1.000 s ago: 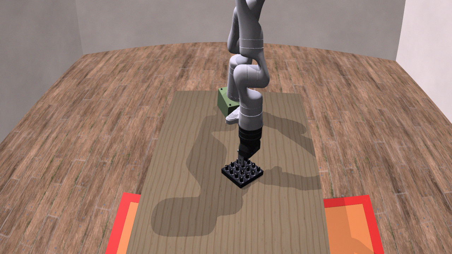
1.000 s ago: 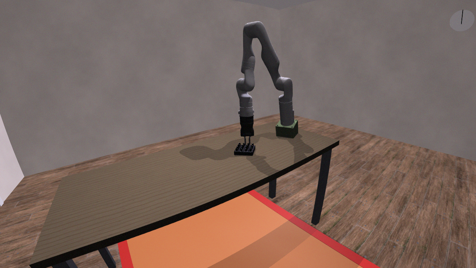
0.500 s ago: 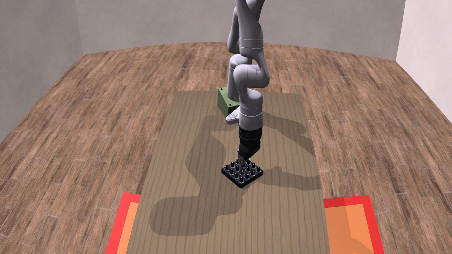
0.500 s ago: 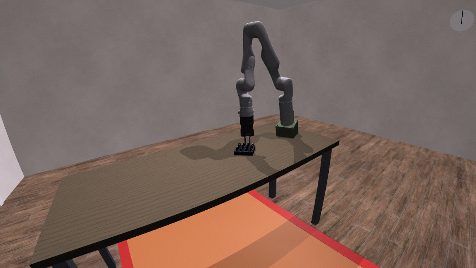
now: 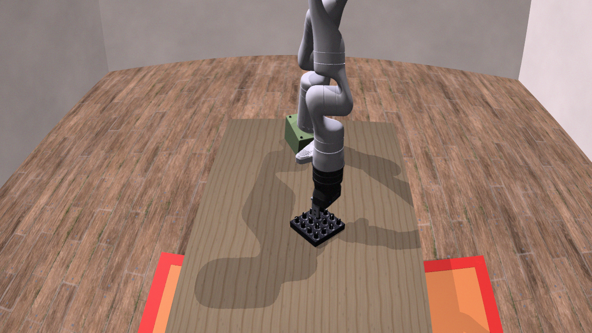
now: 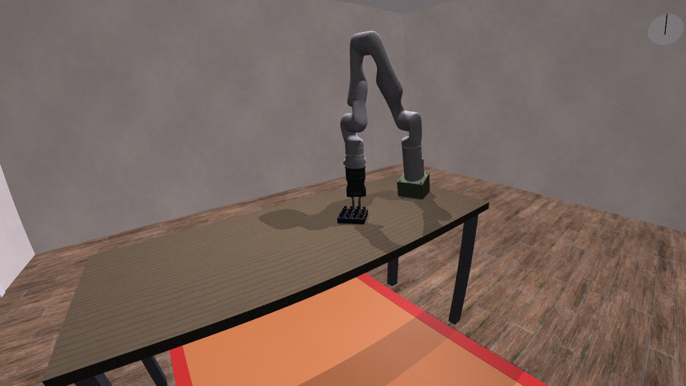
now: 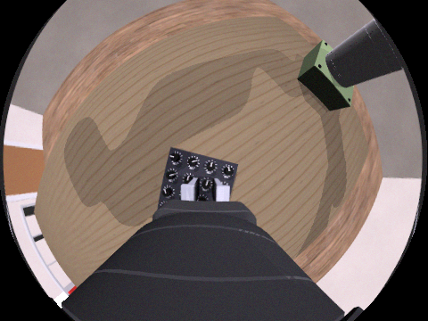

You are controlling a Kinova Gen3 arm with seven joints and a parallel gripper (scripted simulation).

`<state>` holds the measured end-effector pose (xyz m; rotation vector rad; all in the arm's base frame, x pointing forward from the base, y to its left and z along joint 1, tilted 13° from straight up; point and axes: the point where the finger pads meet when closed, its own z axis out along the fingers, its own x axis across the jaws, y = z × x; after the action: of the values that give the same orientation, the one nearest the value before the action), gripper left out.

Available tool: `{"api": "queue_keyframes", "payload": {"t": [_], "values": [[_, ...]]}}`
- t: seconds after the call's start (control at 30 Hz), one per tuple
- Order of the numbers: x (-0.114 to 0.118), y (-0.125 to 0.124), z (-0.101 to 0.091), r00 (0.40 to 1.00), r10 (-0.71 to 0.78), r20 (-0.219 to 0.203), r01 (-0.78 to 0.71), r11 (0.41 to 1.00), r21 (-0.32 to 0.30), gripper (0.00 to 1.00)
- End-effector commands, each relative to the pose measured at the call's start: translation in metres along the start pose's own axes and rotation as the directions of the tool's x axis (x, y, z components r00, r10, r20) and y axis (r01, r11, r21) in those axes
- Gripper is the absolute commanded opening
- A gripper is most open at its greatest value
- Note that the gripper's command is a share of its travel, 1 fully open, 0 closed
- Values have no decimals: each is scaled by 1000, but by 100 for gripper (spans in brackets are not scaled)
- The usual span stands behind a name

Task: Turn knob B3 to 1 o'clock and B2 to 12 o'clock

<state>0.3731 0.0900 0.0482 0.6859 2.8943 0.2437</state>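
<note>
The black knob box (image 5: 319, 226) stands on its feet in the middle of the wooden table, with four rows of small black knobs; it also shows in the exterior view (image 6: 352, 215) and the wrist view (image 7: 199, 175). My gripper (image 5: 315, 212) points straight down over the side of the box nearest the arm's base. In the wrist view its two white fingertips stand on either side of one knob (image 7: 205, 185) in the second row from the far edge, with small gaps to it. The gripper is partly open. The printed names and the knob lines are too small to read.
The arm's green base block (image 5: 299, 132) stands at the far end of the table, behind the box. An orange mat with a red border lies on the floor under the table's near end.
</note>
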Motion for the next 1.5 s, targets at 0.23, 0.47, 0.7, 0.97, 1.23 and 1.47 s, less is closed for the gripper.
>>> {"api": "queue_keyframes", "payload": {"t": [0.23,0.47,0.7,0.97,1.23,1.47], "values": [[0,0,8,1000,0,-1,0,1000,1,46],[0,0,11,1000,0,-1,0,1000,1,46],[0,0,11,1000,0,-1,0,1000,1,46],[0,0,11,1000,0,-1,0,1000,1,46],[0,0,11,1000,0,-1,0,1000,1,46],[0,0,11,1000,0,-1,0,1000,1,46]]}}
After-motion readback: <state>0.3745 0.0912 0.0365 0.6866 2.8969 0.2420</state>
